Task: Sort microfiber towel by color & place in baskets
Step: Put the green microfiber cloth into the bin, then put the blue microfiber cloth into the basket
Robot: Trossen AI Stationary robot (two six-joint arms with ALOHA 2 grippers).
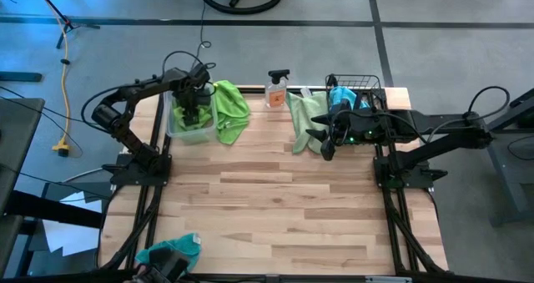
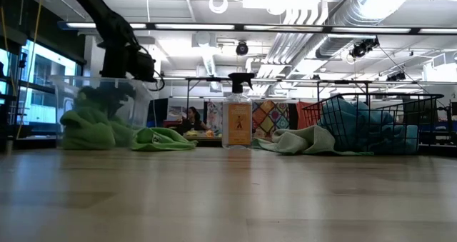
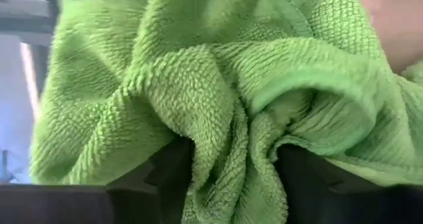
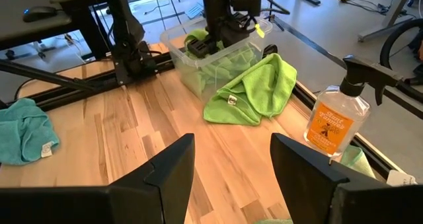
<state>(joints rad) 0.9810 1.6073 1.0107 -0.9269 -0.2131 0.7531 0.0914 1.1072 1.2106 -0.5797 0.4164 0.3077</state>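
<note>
From above, my left end effector (image 1: 193,108) sits down inside the clear tub (image 1: 173,133), where green towels already lie, while another lime towel (image 1: 229,109) lies beside the tub on the counter (image 1: 275,199); my right end effector (image 1: 327,143) waits with its fingers apart beside a pale green towel (image 1: 305,120) in front of the wire basket (image 1: 375,83), which holds blue cloth, and a teal towel (image 1: 171,251) lies at the near edge, so I judge sorting well along with three cloths left. At counter level, the tub is glossy and see-through, the basket (image 2: 378,121) a dark open grid, the spray bottle (image 2: 237,121) between them. Past my left wrist, looped fuzzy green pile (image 3: 218,85) bunches between my parted fingers; whether they grip it I cannot tell. Past my right wrist, nothing sits between my fingers, and the towel beside the tub looks limp and soft.
</note>
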